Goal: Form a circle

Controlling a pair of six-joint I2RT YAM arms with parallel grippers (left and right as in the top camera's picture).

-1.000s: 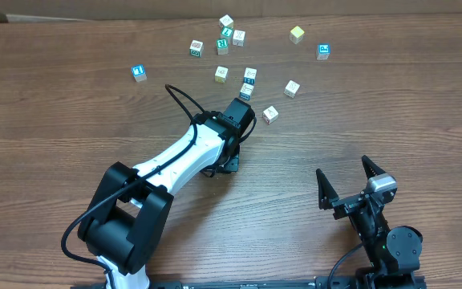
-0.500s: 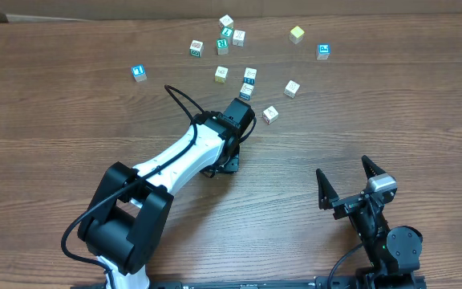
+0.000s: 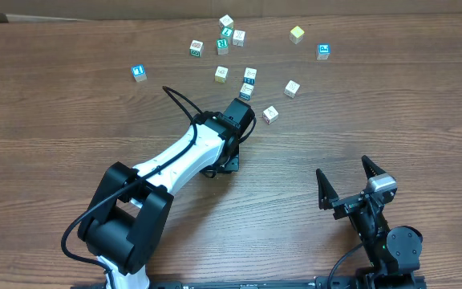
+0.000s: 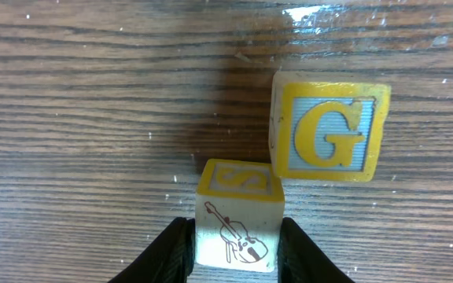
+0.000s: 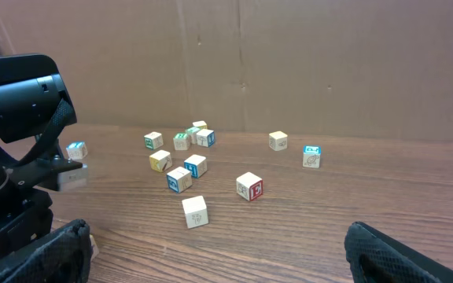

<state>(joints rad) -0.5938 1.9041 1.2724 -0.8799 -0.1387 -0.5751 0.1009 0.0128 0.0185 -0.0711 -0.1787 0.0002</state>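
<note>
Well, the circle (image 3: 250, 74) is only a loose loop: four small cubes on the far half of the table (image 3: 54, 152), just beyond the tip of the left arm (image 3: 191, 152); a pale yellow one sits at its left end, and three whitish ones with faint marks lie to the right of it, all apart from one another; the loop is stretched, its long axis running left to right across the table rather than front to back.

Seen from the left wrist, the left pincer (image 4: 237, 240) has its two dark fingers (image 4: 175, 248) pressed against opposite sides of the violin cube (image 4: 239, 196), gripping it; that cube sits upright, a yellow-bordered S on one side and the violin drawing facing the wrist; the G cube (image 4: 329, 126) lies just beyond its far right corner, turned slightly, and whether the two touch I cannot tell.

The right pincer (image 3: 342, 166) stands spread wide at the near right of the table, well apart from every cube; green-faced cubes (image 3: 222, 46) cluster near the far edge.
</note>
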